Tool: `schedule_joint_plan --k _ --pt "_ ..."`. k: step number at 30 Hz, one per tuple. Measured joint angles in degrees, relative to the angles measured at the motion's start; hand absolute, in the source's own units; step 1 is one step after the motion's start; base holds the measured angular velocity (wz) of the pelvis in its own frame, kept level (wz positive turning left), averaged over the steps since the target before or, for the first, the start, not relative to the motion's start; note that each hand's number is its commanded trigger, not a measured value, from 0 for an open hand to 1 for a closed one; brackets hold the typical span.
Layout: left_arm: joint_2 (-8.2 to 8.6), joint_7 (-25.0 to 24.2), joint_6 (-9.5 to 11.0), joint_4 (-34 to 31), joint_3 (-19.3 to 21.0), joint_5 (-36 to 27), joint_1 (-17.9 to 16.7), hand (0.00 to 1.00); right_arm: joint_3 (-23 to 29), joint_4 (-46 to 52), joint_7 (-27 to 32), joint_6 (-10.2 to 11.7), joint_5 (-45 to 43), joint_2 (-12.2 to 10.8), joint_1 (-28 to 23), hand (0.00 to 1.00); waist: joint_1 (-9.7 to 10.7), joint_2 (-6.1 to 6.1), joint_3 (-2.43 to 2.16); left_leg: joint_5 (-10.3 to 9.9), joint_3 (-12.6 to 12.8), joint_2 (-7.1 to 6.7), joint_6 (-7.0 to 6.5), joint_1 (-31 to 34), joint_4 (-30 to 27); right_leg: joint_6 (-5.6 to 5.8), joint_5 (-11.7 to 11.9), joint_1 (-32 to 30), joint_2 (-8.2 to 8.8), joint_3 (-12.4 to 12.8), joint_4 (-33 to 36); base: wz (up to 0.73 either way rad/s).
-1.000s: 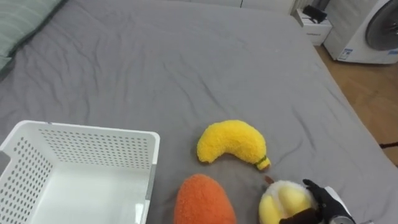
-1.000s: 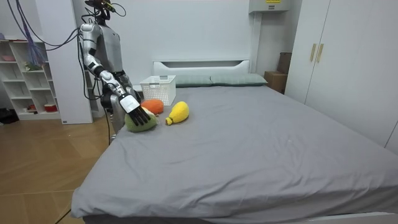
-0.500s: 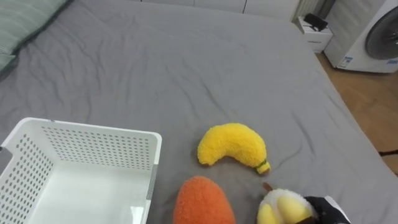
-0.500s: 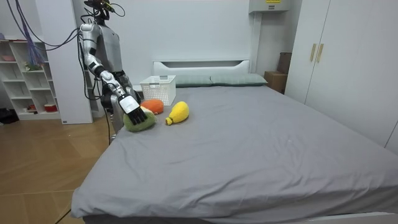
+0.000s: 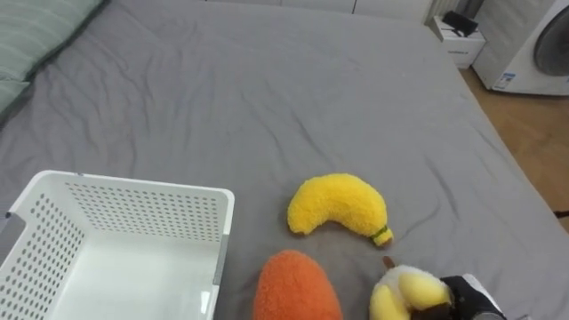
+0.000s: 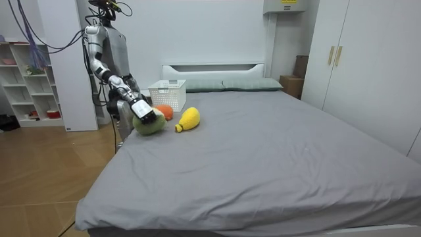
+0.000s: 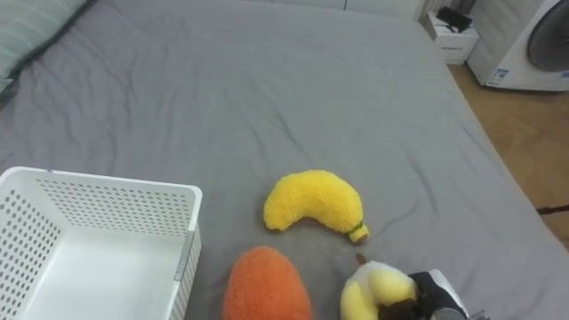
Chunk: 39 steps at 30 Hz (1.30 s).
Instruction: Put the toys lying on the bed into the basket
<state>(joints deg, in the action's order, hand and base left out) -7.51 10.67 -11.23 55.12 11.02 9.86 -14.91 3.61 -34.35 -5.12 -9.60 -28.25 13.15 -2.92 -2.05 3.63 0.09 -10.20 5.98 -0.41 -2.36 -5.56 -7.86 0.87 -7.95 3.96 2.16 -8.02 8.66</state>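
Toys cluster on the grey bed (image 5: 267, 89) near the side edge where the robot stands, up toward the headboard end: a yellow banana toy (image 5: 339, 205) lies farthest in from that edge, and an orange toy (image 5: 293, 286) lies closer to it. The right hand (image 5: 468, 296) has its dark fingers curled round a yellow-green plush toy (image 5: 402, 293), held right at the edge beside the orange toy (whether it clears the sheet I cannot tell). Just beside the orange toy, toward the head corner, stands a white perforated basket (image 5: 133, 183).
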Motion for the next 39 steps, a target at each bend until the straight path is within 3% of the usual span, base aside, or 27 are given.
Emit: schedule_joint_plan --k 18,25,29,39 --pt "-0.04 0.1 0.0 0.0 -0.5 -0.2 -0.3 0.0 0.9 35.4 -3.9 -1.8 -3.5 0.4 -0.5 1.0 1.7 0.45 0.12 0.0 0.2 -0.05 -0.04 0.5 0.1 0.05 -0.1 -0.2 0.08 0.0 0.3 0.0" --pt "-0.05 0.1 0.5 -0.6 -0.7 -0.1 0.0 0.0 0.6 41.4 -3.9 -1.8 -1.4 0.4 2.0 1.0 0.0 0.58 0.17 0.0 0.1 -0.1 -0.06 1.4 0.1 0.05 -0.1 -1.0 0.08 0.1 0.7 -0.02" --pt "-0.18 0.1 0.5 -0.6 -1.5 -0.1 1.0 0.0 -1.4 42.0 -3.9 -1.8 0.0 0.4 5.0 1.0 -0.6 1.2 0.47 0.1 0.0 -0.08 -0.1 1.9 0.0 0.05 0.0 -1.1 0.11 -0.3 0.3 0.06" --pt "0.0 0.3 0.6 -1.2 -3.6 -0.1 4.5 0.0 -10.8 42.1 -8.7 -3.0 1.2 0.4 14.6 1.0 -6.5 1.52 0.49 0.2 -2.6 -0.27 -0.11 3.0 0.0 0.06 0.0 -1.1 0.43 -3.2 0.0 0.13"
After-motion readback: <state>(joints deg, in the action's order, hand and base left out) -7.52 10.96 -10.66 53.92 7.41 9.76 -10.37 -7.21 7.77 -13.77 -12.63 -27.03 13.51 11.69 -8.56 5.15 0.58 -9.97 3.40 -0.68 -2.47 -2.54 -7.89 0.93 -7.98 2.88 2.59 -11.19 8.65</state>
